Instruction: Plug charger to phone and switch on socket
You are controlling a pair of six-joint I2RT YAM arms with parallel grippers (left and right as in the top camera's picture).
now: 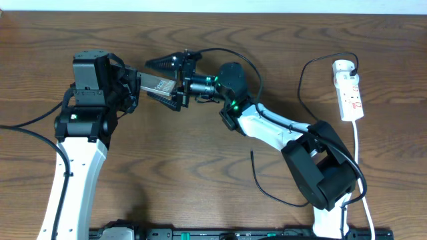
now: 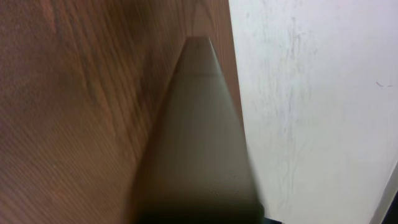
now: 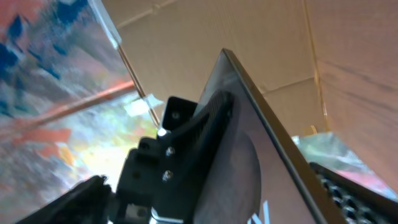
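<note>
The left gripper (image 1: 141,85) is shut on the phone (image 1: 162,85) and holds it above the table at upper centre. In the left wrist view the phone (image 2: 199,137) is a blurred grey-brown wedge; the fingers do not show. My right gripper (image 1: 157,79) is open wide, with one finger on each side of the phone's free end and a gap to it. In the right wrist view the phone (image 3: 292,180) has the left gripper's black pad (image 3: 199,134) pressed on its face. The charger (image 1: 263,187) lies loose on the table, its tip (image 1: 252,154) near the right arm. The socket (image 1: 349,90) lies far right.
The charger's black cable (image 1: 301,80) loops from the top of the socket and passes behind the right arm. The socket's white cord (image 1: 360,167) runs down to the table's front edge. A black bar (image 1: 233,234) lines the front edge.
</note>
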